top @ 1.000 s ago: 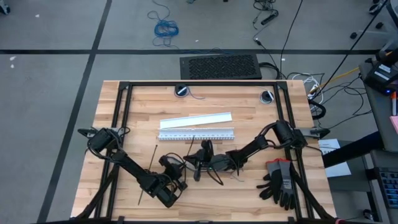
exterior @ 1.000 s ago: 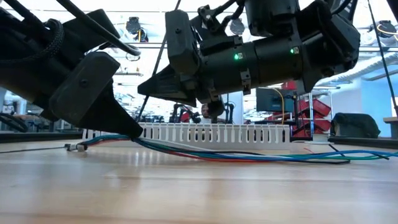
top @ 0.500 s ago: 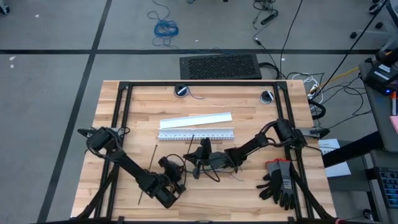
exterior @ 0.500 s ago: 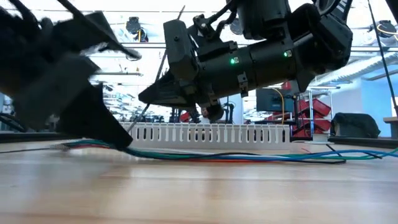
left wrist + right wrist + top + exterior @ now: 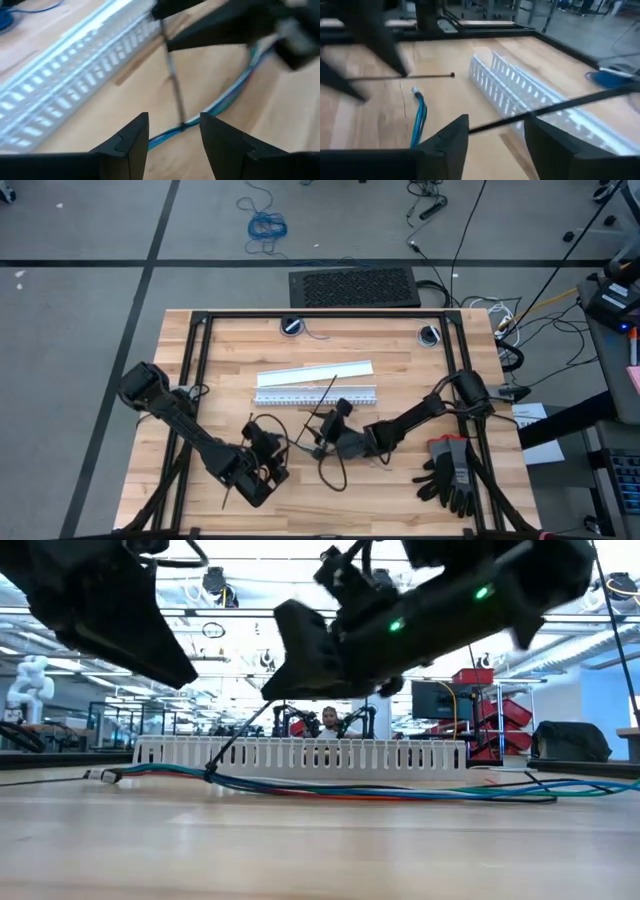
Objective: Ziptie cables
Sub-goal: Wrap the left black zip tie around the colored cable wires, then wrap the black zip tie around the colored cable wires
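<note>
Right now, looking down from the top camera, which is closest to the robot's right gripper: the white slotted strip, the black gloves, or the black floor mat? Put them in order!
From the right gripper, in the high view:
1. White slotted strip: just beyond it, mid-table.
2. Black gloves: at the table's right near corner.
3. Black floor mat: off the table, past its far edge.

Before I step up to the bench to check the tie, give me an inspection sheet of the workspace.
Surface: wooden table, black frame around it.
Job's things: cables lie flat; one ziptie around them, tail sticking up; a second ziptie flat on the wood.
Clutter: white slotted strip, flat white strip, gloves.
Grippers: left gripper open above the tied spot; right gripper open, ziptie tail between its fingers.
Cables: black cords and a blue coiled cord on the floor.
Surroundings: floor mat; person beyond the table.
</note>
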